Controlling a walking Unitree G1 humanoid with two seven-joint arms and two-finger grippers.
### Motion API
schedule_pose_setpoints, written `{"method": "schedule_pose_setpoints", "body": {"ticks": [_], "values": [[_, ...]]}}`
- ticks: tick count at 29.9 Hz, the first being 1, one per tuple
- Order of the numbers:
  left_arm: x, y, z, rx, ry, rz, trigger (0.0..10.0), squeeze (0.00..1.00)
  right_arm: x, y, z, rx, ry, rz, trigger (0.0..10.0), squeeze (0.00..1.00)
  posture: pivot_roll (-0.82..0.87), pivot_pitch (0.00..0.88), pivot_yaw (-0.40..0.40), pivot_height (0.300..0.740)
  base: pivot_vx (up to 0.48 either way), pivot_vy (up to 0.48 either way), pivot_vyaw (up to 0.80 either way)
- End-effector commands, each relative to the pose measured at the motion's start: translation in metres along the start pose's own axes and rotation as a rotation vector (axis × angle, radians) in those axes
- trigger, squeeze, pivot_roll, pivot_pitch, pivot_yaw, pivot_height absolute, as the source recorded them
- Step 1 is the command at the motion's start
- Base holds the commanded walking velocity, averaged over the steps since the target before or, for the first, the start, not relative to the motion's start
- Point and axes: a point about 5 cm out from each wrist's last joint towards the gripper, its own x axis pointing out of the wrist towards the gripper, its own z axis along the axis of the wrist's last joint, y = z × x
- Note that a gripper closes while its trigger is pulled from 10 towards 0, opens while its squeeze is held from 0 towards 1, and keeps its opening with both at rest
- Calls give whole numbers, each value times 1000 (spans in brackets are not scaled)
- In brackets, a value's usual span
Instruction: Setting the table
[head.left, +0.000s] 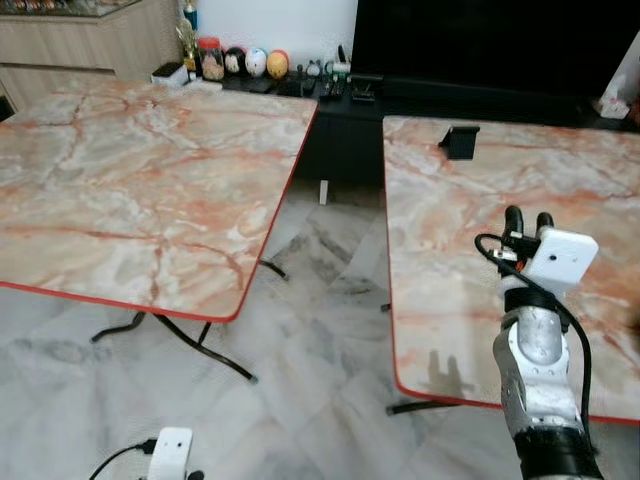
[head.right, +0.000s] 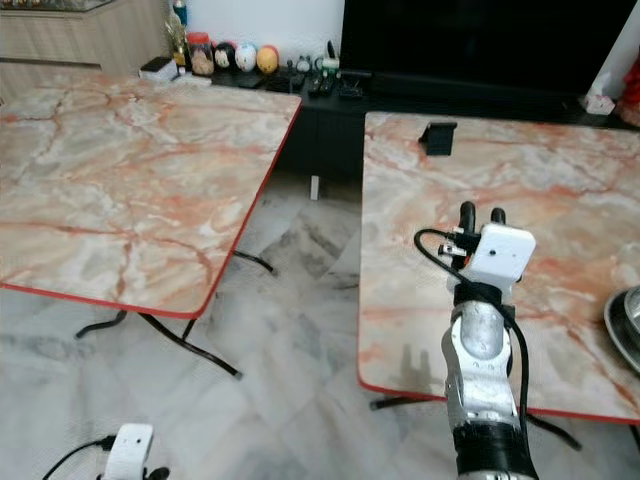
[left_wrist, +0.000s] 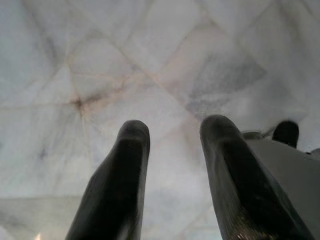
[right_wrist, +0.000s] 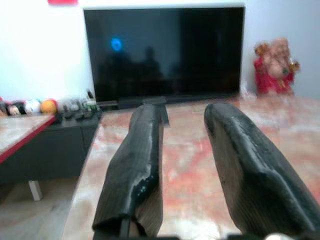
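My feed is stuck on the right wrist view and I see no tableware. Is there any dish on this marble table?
Observer: Yes. The rim of a grey metal dish shows on the orange-veined marble table, to the right of the right gripper, at the edge of the right eye view.
Operator: And the left arm?
Observer: The left gripper hangs low over the pale marble floor, fingers open, holding nothing.

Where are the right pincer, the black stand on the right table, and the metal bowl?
Right pincer (head.left: 529, 217): left eye view, between its fingertips.
Black stand (head.left: 460, 140): left eye view, its front face.
Metal bowl (head.right: 626, 320): right eye view, its rim at the picture's edge.
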Motion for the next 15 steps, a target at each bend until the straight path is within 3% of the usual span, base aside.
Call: {"method": "schedule_pose_setpoints", "body": {"ticks": [1, 15], "values": [[-1, 4, -2, 14, 7, 3, 10000, 0, 3, 3, 5, 4, -19, 4, 10000, 0, 37, 0, -15, 740, 0, 319, 0], [-2, 9, -5, 4, 15, 12, 10000, 0, 4, 8, 4, 15, -12, 19, 10000, 0, 40, 0, -18, 740, 0, 319, 0]]}}
